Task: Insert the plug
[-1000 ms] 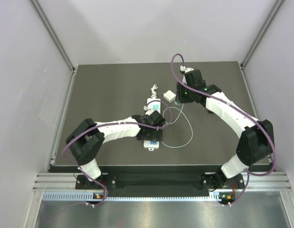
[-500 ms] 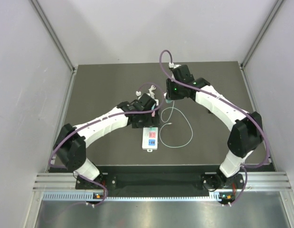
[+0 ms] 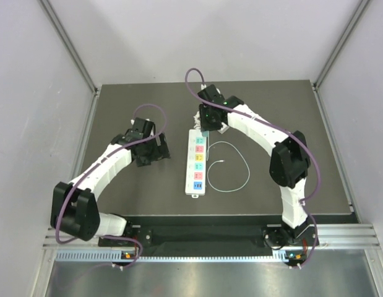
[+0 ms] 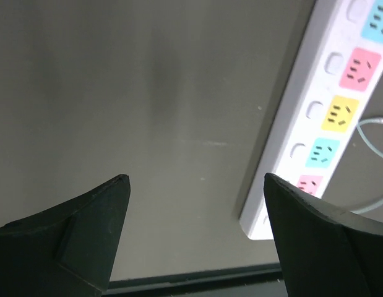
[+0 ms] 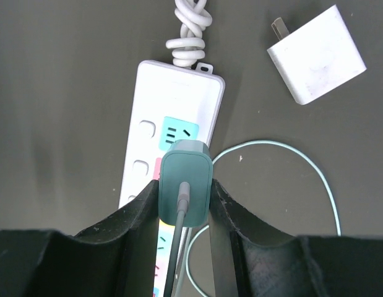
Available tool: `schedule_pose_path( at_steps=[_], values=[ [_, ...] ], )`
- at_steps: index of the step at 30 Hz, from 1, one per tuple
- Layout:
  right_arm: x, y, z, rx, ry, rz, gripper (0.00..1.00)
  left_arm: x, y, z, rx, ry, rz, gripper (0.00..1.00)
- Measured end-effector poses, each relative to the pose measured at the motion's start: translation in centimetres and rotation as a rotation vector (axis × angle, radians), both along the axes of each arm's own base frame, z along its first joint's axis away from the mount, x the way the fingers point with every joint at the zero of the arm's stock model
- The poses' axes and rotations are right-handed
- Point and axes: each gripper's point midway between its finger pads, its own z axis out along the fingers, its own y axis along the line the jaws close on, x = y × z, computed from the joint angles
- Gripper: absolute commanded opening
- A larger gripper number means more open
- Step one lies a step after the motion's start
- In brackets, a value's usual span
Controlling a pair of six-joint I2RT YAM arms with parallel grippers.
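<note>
My right gripper [image 5: 185,192] is shut on the teal-green plug [image 5: 186,179] and holds it over the far end of the long white power strip [image 5: 179,117], near its far teal socket [image 5: 177,132]. Whether the plug touches the strip I cannot tell. The plug's thin cable [image 3: 237,162] loops on the mat to the right of the strip [image 3: 197,163]. My left gripper [image 4: 196,185] is open and empty over bare mat, left of the strip [image 4: 330,117]. In the top view the left gripper [image 3: 159,147] sits left of the strip and the right gripper [image 3: 205,127] at its far end.
A small plain white square block [image 5: 316,54] lies on the mat right of the strip's far end. The strip's own coiled white cord [image 5: 190,25] sits beyond that end. Grey walls enclose the dark mat [image 3: 135,111] on three sides.
My left arm has swung left off the power strip, uncovering it. My right arm has moved left with the plug, from near the white block to over the strip's far end.
</note>
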Motion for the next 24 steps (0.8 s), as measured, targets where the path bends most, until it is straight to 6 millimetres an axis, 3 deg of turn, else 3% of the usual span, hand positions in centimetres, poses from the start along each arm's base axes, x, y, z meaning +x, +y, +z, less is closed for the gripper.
schedule_pose_path(
  at_steps=[7, 17, 24],
  values=[
    [0.3, 1.1, -1.6, -0.018, 0.045, -0.018, 0.0, 0.3, 2.4, 0.8, 0.039, -0.058, 0.041, 0.93],
    [-0.3, 2.6, -3.6, -0.02, 0.084, -0.028, 0.0, -0.3, 2.4, 0.9, 0.058, -0.059, -0.037, 0.93],
    [-0.1, 3.4, -3.8, -0.003, 0.068, -0.036, 0.0, -0.4, 2.1, 1.7, 0.043, -0.087, -0.062, 0.92]
  ],
)
